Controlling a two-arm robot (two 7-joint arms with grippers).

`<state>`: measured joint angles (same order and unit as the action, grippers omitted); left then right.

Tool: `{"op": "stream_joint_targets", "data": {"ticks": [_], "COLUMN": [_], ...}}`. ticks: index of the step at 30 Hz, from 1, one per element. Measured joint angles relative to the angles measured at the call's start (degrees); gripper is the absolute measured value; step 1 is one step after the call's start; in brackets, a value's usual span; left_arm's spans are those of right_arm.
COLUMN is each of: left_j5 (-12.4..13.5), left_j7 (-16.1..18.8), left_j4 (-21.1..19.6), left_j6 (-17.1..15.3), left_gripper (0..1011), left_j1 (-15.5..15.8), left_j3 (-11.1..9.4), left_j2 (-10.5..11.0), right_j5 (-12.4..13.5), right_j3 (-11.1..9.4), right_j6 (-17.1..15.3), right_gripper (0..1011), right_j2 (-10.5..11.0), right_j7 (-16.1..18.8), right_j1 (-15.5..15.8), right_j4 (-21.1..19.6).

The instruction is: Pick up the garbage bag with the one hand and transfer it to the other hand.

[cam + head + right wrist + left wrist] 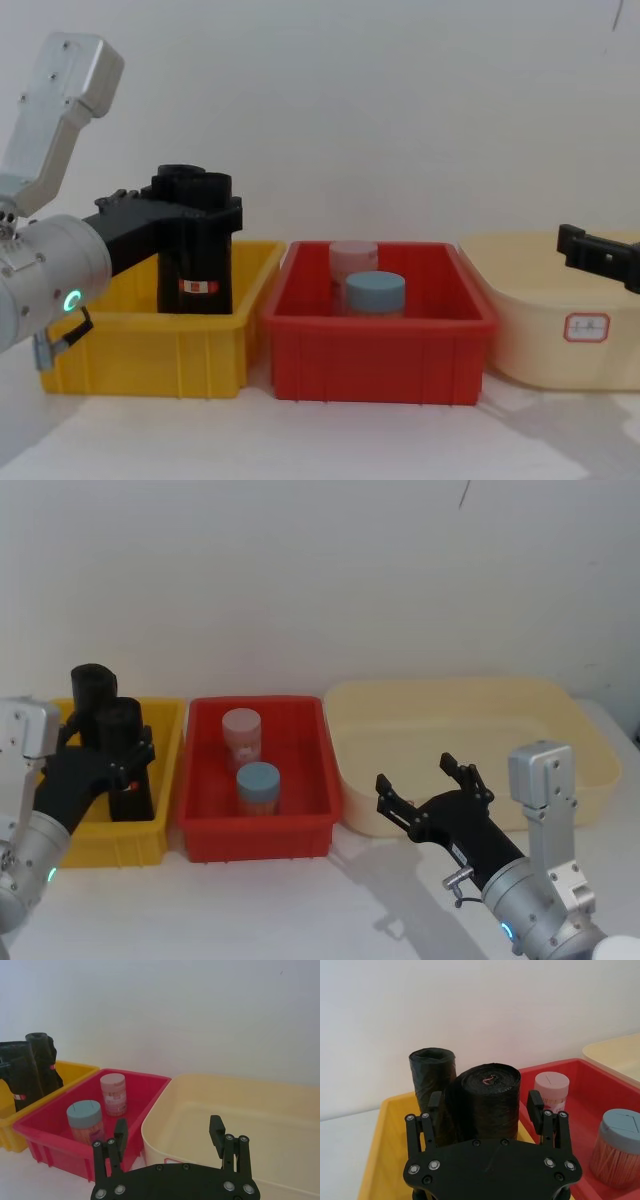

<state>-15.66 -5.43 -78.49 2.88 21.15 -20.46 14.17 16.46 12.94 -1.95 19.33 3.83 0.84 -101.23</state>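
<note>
The garbage bag, a black roll with a small red-and-white label, stands upright in the yellow bin. In the chest view the garbage bag rises well above the bin wall. My left gripper is open and straddles the roll near its top. In the left wrist view its fingers sit on either side of the bag with narrow gaps. My right gripper hovers open and empty in front of the cream tub.
A second black roll stands just behind the first in the yellow bin. The red bin in the middle holds a pink-lidded jar and a blue-lidded jar. Bare white table lies in front of the bins.
</note>
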Motion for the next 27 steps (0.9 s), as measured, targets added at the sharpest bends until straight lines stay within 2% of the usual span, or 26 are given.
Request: {"op": "stream_joint_targets", "data": {"ticks": [7,21,27], "left_j5": [-0.41,-1.00,-0.95], "left_j7": [-1.89,-5.31,-6.00], "left_j4": [2.73,6.14,5.90], "left_j6": [0.30,0.50,0.33], "left_gripper": [963,575,516], "left_j1": [1.73,4.08,4.40], "left_j3": [0.01,0.02,0.16], "left_j2": [-0.72,-1.56,-1.55], "right_j5": [0.00,0.00,0.00], "right_j3": [0.00,0.00,0.00], "right_j6": [0.00,0.00,0.00], "right_gripper": [1001,1001,1001], "right_j2": [0.00,0.00,0.00], "right_j7": [0.00,0.00,0.00], "right_j1": [0.00,0.00,0.00], "right_j4": [0.00,0.00,0.00]}}
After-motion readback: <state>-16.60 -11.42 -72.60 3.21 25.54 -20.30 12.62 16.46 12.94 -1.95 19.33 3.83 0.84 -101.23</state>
